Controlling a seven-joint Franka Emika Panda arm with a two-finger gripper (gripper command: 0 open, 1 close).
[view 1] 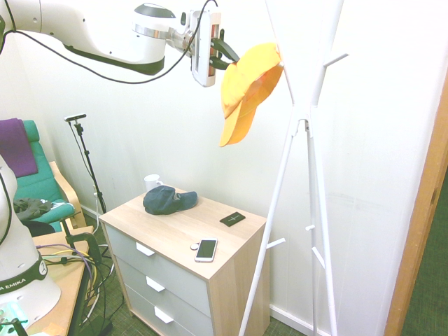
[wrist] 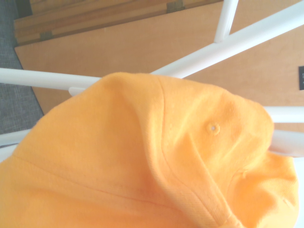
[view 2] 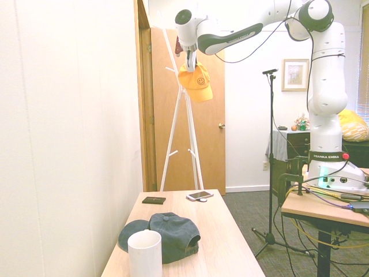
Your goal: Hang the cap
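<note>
One cap (view 1: pixel 246 84) against stand (view 1: pixel 301 126), claw (view 1: pixel 227 56) clamped

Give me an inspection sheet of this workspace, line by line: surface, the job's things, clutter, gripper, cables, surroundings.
Surface: light wood dresser top, three drawers below.
Job's things: yellow cap held up against the white coat rack, brim hanging down; whether it sits on a peg cannot be told.
Clutter: dark navy cap, white mug, smartphone, small black card, small round white item.
Gripper: gripper with jaws shut on the yellow cap.
Cables: black cable along the arm.
Surroundings: white wall, wooden door, green armchair, framed picture.
</note>
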